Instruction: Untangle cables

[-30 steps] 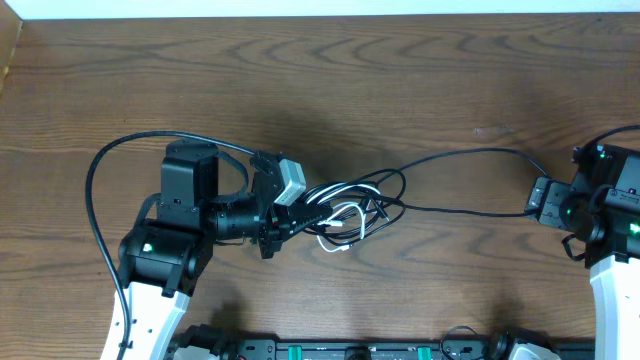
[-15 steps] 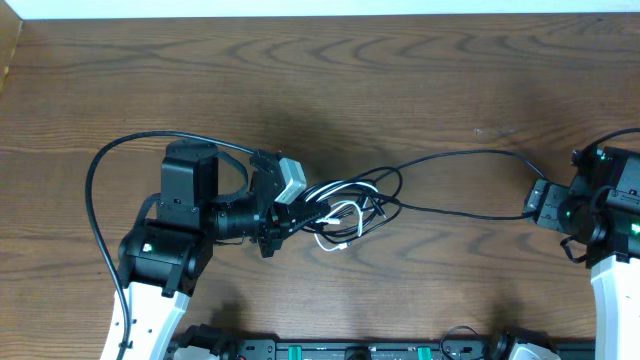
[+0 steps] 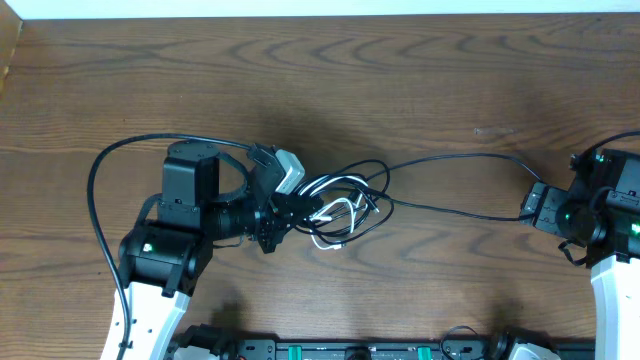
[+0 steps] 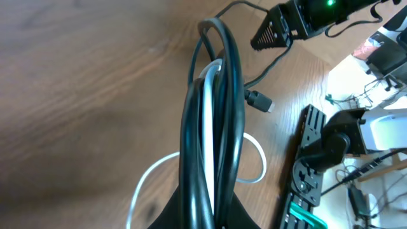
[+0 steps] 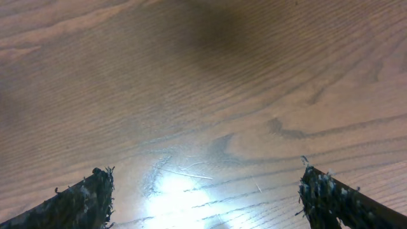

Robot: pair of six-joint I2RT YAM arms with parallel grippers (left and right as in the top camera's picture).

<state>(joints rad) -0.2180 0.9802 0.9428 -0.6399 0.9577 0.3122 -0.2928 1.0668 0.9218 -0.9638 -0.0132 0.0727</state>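
Above the wooden table [image 3: 400,90], near the middle, the cables [image 3: 345,205] hang knotted, the left gripper [image 3: 285,212] pinching the bundle; the right gripper [image 3: 540,205] gapes (nothing between its fingers) and should draw one loose end out slowly.

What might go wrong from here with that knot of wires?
The left gripper is shut on the black cable and the white cable together, so pulling may tighten the tangle instead of loosening it. The right gripper is open over bare table, holding nothing, so the whole bundle may just swing along. The small plug could snag in a loop.
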